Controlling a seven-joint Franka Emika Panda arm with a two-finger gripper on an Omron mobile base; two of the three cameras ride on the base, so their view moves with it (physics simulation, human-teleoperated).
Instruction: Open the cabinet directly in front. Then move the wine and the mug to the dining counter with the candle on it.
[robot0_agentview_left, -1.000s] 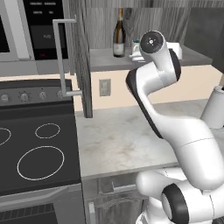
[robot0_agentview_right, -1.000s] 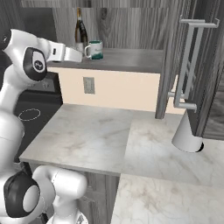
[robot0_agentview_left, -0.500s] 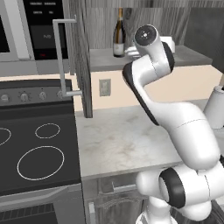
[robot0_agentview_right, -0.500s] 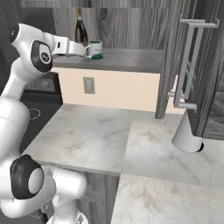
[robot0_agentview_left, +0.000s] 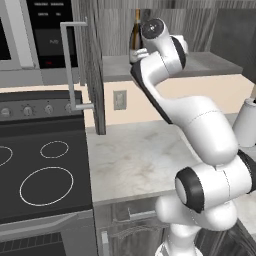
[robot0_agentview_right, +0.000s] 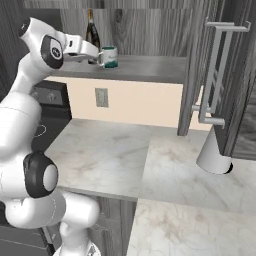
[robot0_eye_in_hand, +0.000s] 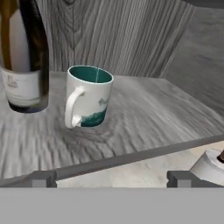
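Now reaching deeper into opened cabinet (robot0_agentview_right: 200, 75): gripper (robot0_eye_in_hand: 111, 177) wide open, empty, mug (robot0_eye_in_hand: 87, 96) at twelve o'clock, wine (robot0_eye_in_hand: 24, 57) at ten.

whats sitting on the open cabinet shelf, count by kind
wine bottle: 1
mug: 1
total: 2

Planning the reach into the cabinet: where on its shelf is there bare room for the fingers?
Bare shelf lies right of the mug, out to the cabinet's side wall. It is crowded left, where the wine stands close beside the mug's handle.
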